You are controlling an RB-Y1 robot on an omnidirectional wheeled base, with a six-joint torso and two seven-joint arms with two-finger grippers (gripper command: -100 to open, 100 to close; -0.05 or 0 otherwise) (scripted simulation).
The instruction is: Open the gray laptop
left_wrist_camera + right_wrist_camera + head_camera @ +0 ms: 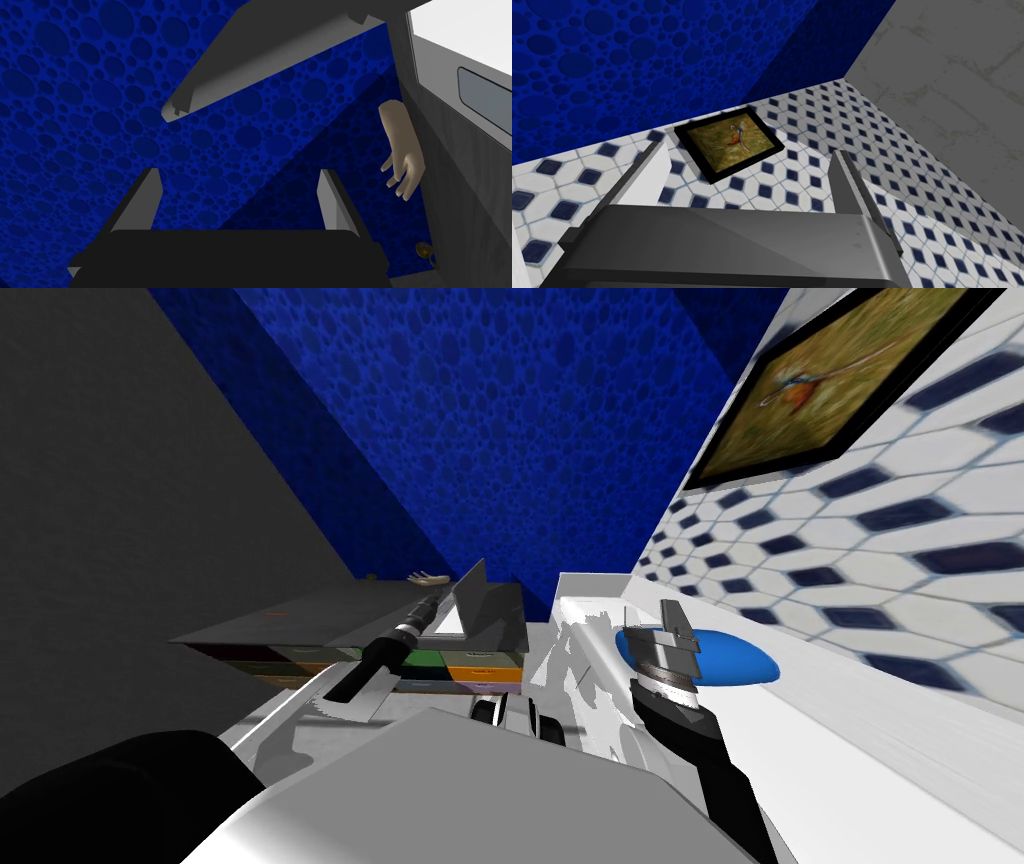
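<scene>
The gray laptop (478,606) sits on a dark cabinet top (290,623) with its lid raised partway. My left gripper (433,605) reaches in at its near side. In the left wrist view the lid (270,57) is a gray slab slanting above my open left gripper (240,200), apart from both fingers. The laptop's base with its trackpad (482,100) runs beside it. Nothing lies between those fingers. My right gripper (676,630) hangs open over a white surface, away from the laptop, and its wrist view shows the gripper (749,187) empty.
A beige hand-shaped ornament (428,578) (402,162) stands behind the laptop by the blue wall. Coloured drawers (470,668) front the cabinet. A blue oval object (740,656) lies on the white surface (860,738) under my right arm. A small brass object (424,248) sits near the ornament.
</scene>
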